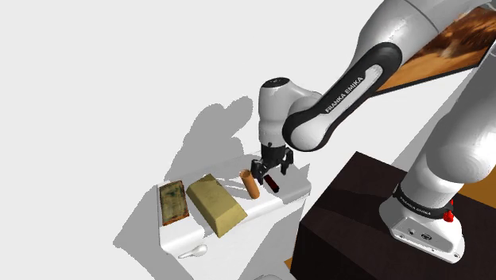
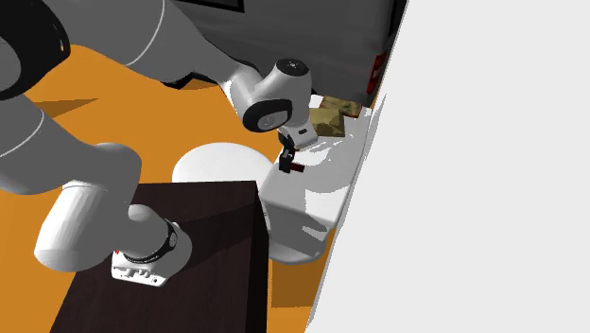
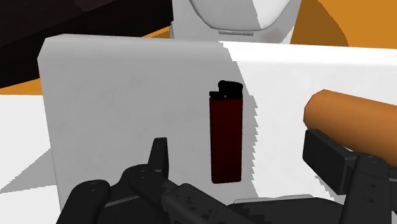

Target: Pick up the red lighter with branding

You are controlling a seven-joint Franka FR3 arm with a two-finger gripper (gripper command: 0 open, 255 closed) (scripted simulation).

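A dark red lighter (image 3: 226, 137) with a black top lies flat on a white slab (image 3: 121, 95); no branding is visible on it. My gripper (image 3: 236, 145) hangs just above it, open, one finger (image 3: 159, 158) on each side and neither touching. In the shoulder view the gripper (image 1: 270, 167) hovers over the lighter (image 1: 273, 184) near the slab's right end. The second exterior view has the gripper (image 2: 287, 161) pointing down at the lighter (image 2: 297, 168).
An orange cylinder (image 1: 250, 184) lies close beside the lighter, near one finger (image 3: 331, 156). Further along the slab lie a tan block (image 1: 215, 204) and a flat brown-green piece (image 1: 173, 201). The dark stand (image 1: 358, 215) is at the shoulder view's lower right.
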